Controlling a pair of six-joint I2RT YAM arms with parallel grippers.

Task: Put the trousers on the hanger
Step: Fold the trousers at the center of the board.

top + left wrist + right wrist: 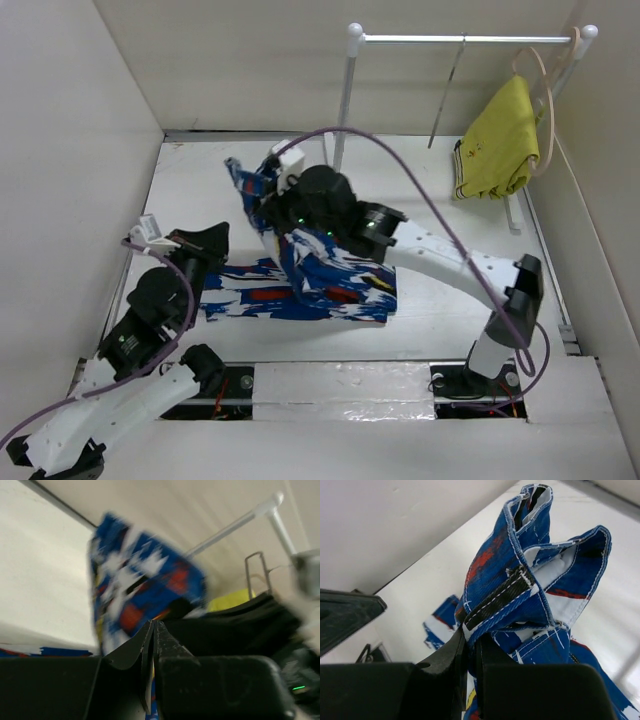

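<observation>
The blue-and-white printed trousers [335, 285] lie bunched at the centre of the white table [450, 300]. One end is lifted up and left of centre, clamped between the jaws of the right gripper [470, 652]. The left gripper [210, 240], jaws pressed together, sits just beside the trousers' left edge. At upper right, the thin grey hanger [448, 92] hangs from the rail [420, 39], near a yellow garment [495, 140].

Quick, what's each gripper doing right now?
Left gripper: closed, nothing clearly held.
Right gripper: closed on the trousers.
</observation>
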